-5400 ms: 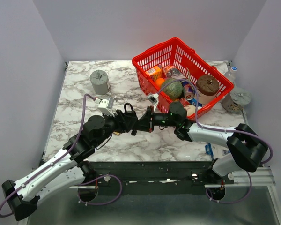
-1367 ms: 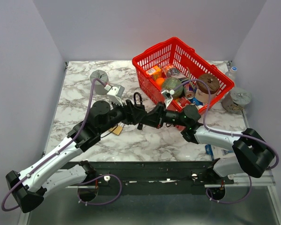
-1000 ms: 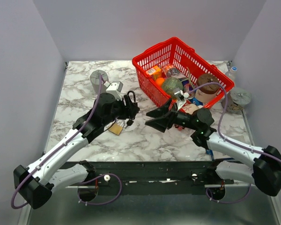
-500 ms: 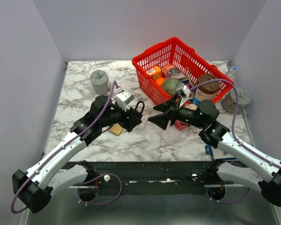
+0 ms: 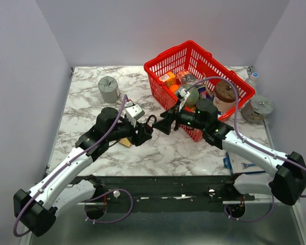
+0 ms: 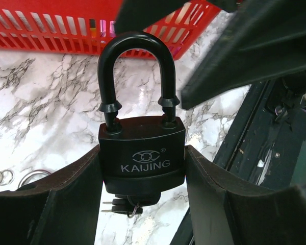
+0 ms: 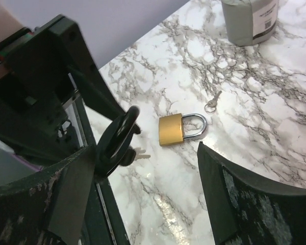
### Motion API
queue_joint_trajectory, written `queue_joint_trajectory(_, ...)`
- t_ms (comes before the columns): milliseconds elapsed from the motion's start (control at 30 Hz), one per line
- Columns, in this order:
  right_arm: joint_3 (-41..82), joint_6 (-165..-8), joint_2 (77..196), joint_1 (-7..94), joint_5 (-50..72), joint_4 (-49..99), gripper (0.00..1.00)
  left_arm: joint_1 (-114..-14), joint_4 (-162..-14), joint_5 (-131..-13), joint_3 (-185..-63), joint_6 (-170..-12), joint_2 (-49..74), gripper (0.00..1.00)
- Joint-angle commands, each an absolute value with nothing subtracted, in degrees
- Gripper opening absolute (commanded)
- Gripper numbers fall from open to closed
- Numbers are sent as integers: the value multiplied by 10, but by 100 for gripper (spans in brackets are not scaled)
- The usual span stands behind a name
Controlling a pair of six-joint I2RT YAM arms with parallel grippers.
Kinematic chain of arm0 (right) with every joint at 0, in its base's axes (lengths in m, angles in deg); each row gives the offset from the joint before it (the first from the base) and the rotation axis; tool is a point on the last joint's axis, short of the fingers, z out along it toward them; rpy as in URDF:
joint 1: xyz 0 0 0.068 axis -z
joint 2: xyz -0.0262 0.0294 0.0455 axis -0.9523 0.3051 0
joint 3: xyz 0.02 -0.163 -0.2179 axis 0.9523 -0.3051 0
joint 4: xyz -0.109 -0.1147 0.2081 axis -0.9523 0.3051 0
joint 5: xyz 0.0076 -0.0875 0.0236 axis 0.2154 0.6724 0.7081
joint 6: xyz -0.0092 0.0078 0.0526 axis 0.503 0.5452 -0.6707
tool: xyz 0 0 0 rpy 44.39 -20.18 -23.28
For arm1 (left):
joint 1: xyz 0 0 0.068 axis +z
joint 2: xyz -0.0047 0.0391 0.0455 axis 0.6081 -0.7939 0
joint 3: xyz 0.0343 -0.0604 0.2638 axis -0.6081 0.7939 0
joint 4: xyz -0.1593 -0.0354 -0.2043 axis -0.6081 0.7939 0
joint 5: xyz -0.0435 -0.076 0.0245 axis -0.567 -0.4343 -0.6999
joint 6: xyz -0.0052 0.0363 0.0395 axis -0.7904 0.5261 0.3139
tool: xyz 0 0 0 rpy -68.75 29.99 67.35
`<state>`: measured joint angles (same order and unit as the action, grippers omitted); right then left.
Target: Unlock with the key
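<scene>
My left gripper is shut on the body of a black padlock marked KAIJING, held upright with its black shackle on top. The key, black-headed with silver blades, hangs at the padlock's underside between my fingers. In the top view the left gripper holds the padlock above the marble table. My right gripper stands open just right of it, nothing between its fingers. In the right wrist view the shackle and the key show beside the left finger of the right gripper.
A brass padlock lies on the marble table with a small silver key beyond it. A grey cylinder stands at the back left. A red basket full of goods sits behind the right arm.
My right gripper, which had opened and drawn back to the right, has swung in close to the padlock. The left gripper has shifted slightly, still holding the padlock.
</scene>
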<state>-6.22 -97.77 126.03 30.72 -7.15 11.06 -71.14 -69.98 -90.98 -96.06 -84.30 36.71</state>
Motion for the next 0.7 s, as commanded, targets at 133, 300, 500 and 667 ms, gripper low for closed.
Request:
queue_joint_trajectory(133, -33, -984, 1301, 308, 34, 107, 87, -701, -762, -958, -963, -833, 383, 0)
queue_joint_trajectory(300, -47, -983, 1308, 308, 86, 104, 84, -692, -781, -986, -957, -850, 384, 0)
queue_joint_trajectory(500, -33, -984, 1347, 308, 41, 72, 74, -684, -796, -1029, -957, -863, 366, 0)
queue_joint_trajectory(667, -23, -991, 1368, 308, -5, 31, 67, -682, -803, -1044, -955, -868, 356, 0)
